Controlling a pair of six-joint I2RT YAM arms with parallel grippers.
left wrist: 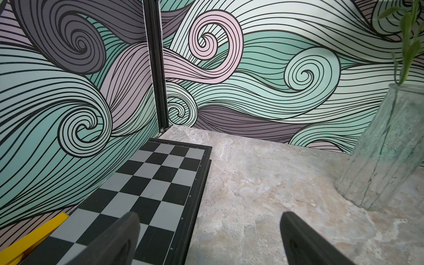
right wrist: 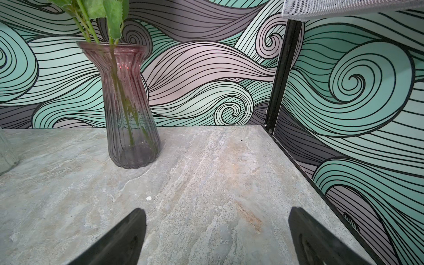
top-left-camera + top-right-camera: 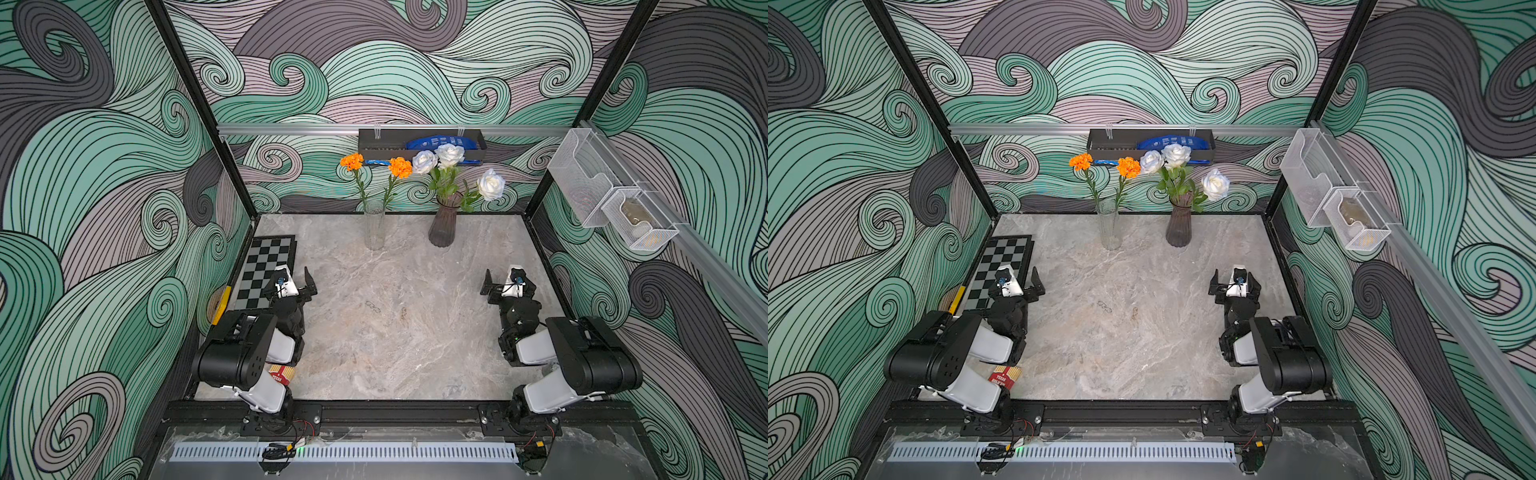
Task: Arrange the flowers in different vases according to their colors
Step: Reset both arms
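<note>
grey chessboard (image 3: 266, 270) far left, l gripper (image 1: 210, 216) at its edge, fingers spread wide, empty. orange flowers (image 3: 400, 167) both in clear vase (image 3: 374, 226); white roses (image 3: 450, 154) all three in purple vase (image 3: 443, 226) beside it, so sort looks done. r gripper (image 2: 218, 212) fingers wide too, nothing held. risk: rightmost rose leans well out, stem depth hard to tell; an arm sweep nearby could snag it, tip the vase.

Chessboard (image 3: 266, 266) along the left wall, red card box (image 3: 1005, 376), wall-hung mesh basket (image 3: 642, 232).
</note>
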